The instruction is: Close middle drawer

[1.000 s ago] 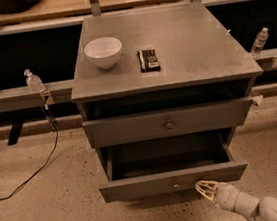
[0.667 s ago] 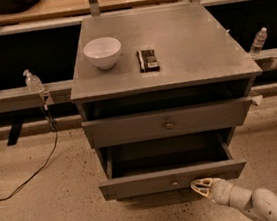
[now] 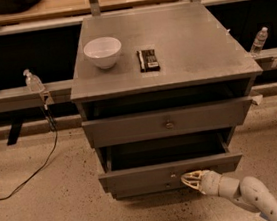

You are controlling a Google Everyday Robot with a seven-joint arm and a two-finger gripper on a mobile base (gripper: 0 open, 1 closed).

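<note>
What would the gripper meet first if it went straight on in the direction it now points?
Probably the flat front of the middle drawer. The gripper sits low at the right of that front and points towards it, though the depth is unclear.

Greys throughout, with one white bowl and a pale claw.
The wide grey flat-fronted middle drawer matches the dull grey metal counter, which carries a glossy white round bowl and a black rectangular packet with pale markings. The floor is beige, speckled dark. The cream-white claw sits at the drawer's front.
</note>
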